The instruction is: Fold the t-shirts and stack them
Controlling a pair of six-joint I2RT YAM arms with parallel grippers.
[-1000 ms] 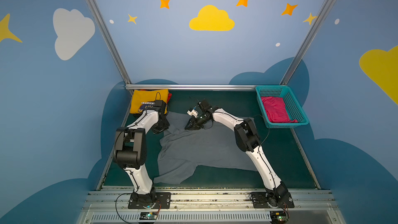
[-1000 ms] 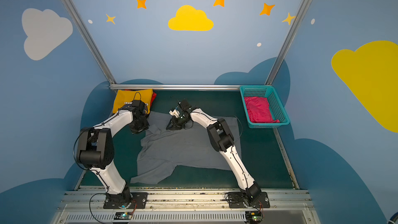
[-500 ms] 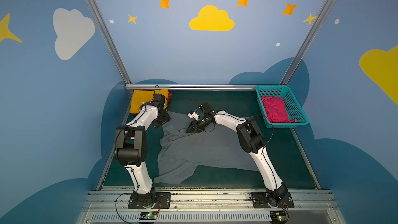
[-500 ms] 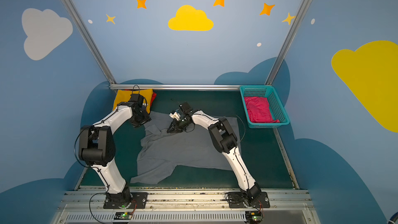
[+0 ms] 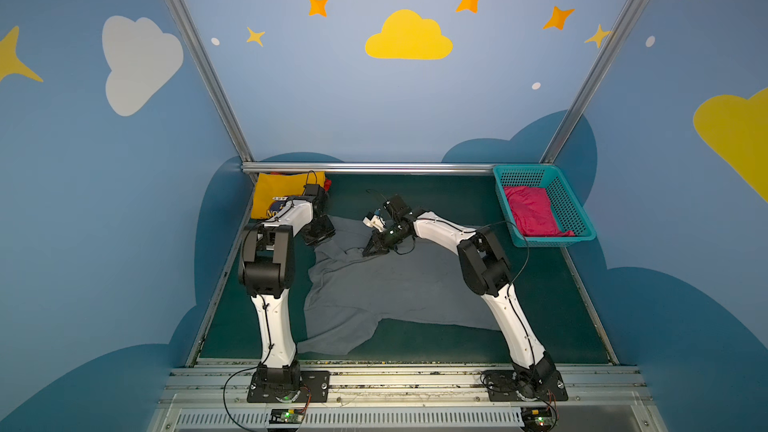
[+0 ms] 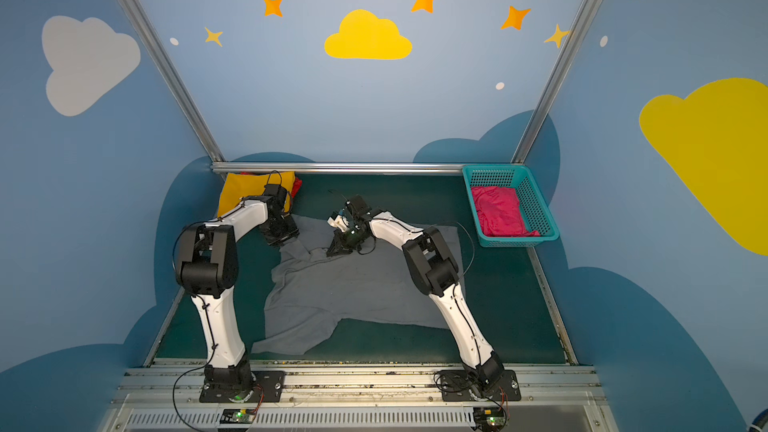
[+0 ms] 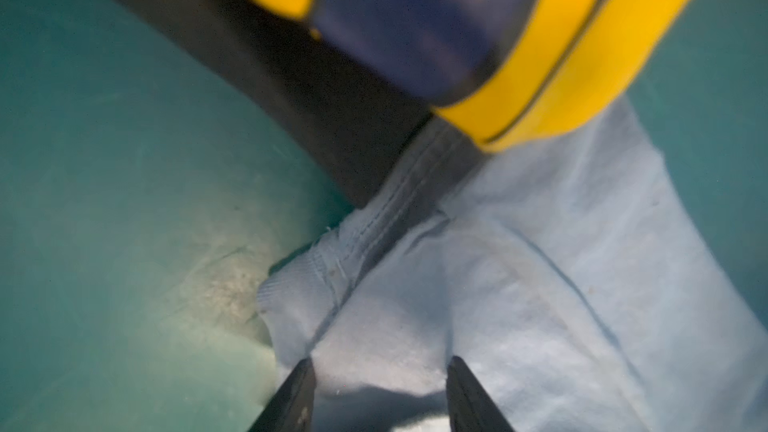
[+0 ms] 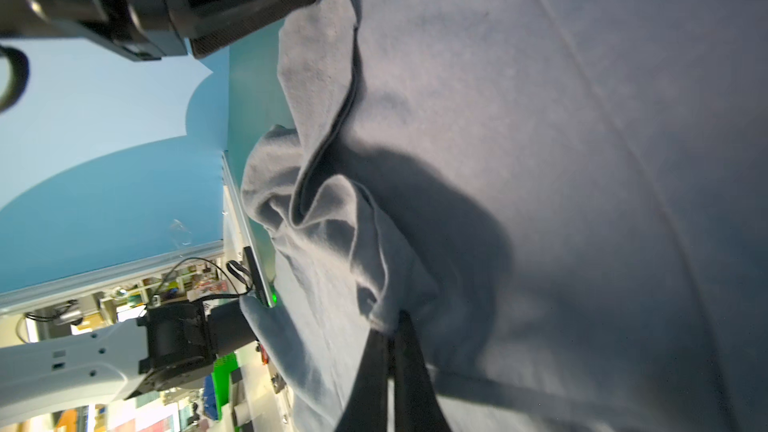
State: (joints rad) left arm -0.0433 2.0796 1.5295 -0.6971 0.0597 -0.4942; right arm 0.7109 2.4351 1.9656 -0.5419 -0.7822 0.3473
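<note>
Watching the feeds from my desk. Biggest thing first: the green mat [image 5: 540, 284] runs under both grippers out to the walls.

The grey tee [image 5: 395, 284] is spread on it, lying under both grippers and reaching from them toward the arm bases. It's mostly flat but rumpled on the side of the left arm, with one sleeve sticking out close to that arm's base.

The basket [image 5: 569, 201] sits well off to the right of the right gripper, against the back rail. The yellow tee [image 5: 270, 197] is folded in the corner just behind the left gripper. In the left wrist view its edge looks to touch the grey tee, though it's blurry there. The pink tee [image 5: 532, 214] is inside the basket, well away from both grippers.

The left gripper [image 7: 378, 367] is down over the grey tee's far corner, and its fingers [image 7: 299, 371] are apart with cloth lying between them. The right gripper [image 8: 390, 334] is pinched together on a bunched fold of the grey tee near its far edge.
</note>
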